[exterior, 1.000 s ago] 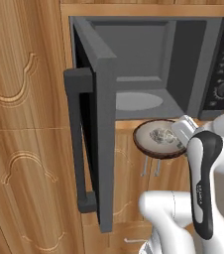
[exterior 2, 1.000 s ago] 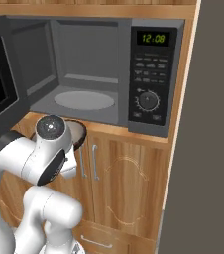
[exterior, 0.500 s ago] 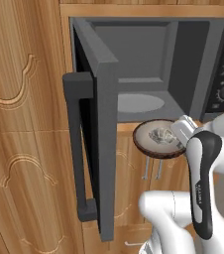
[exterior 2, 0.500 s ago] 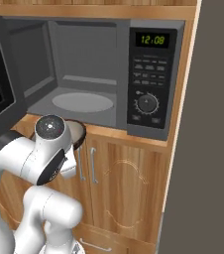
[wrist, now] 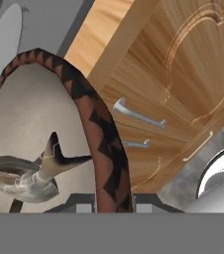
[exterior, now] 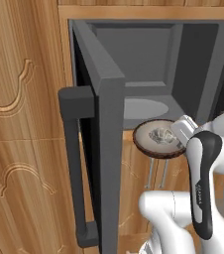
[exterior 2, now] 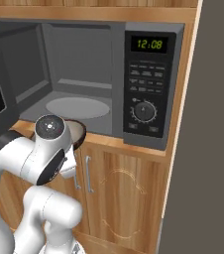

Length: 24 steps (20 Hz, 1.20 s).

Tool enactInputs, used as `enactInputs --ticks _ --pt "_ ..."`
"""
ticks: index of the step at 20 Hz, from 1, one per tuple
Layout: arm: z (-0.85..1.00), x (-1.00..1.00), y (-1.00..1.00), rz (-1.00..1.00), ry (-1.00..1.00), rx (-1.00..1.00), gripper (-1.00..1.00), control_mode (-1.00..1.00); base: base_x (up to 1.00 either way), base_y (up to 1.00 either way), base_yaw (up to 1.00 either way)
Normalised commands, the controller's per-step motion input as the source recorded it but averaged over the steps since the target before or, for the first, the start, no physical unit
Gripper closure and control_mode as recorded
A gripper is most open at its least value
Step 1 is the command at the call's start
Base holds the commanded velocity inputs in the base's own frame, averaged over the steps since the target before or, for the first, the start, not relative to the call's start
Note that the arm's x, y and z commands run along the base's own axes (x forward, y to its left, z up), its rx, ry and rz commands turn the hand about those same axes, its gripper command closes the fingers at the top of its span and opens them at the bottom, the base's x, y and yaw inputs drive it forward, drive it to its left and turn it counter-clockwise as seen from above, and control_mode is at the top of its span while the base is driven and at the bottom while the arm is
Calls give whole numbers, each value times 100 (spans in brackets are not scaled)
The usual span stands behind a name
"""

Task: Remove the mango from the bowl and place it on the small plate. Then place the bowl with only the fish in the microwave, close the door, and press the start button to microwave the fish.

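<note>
Dark brown on its outside and pale inside, the bowl [exterior: 157, 139] hangs in the air just in front of the microwave [exterior: 193, 64], level with the lower edge of the opening. The tool [exterior: 184, 130] pinches the bowl's rim on the side nearest the arm, its fingers pressed together on the wall; in the hand view the patterned rim [wrist: 96, 129] curves up between the fingertips. Inside the bowl lies the fish [wrist: 32, 171], a pale grey piece with a dark-tipped tail, resting near the held edge; from the left base view it shows as a light lump [exterior: 161, 135] at the bowl's middle. The door [exterior: 101, 149] stands swung wide to the left, its long bar handle [exterior: 74, 163] facing the camera. Within the cavity the round glass turntable [exterior 2: 78, 107] lies bare on the floor. At the right of the microwave the control panel [exterior 2: 147, 84] carries a lit green clock and a round dial. Wooden cabinet doors [exterior 2: 126, 198] with slim metal handles sit below. From the right base view the arm hides most of the bowl [exterior 2: 78, 133].
</note>
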Motion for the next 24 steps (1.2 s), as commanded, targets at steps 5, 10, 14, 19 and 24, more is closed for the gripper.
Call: enactInputs --ticks 5,10,14,19,24 --pt "0 0 0 0 0 0 100 100 32 0 2" --pt "0 0 0 0 0 0 100 100 30 0 1" --pt "0 0 0 0 0 0 100 100 8 0 0" --pt "0 0 0 0 0 0 100 100 -6 3 0" --pt "0 0 0 0 0 0 100 100 -1 11 0"
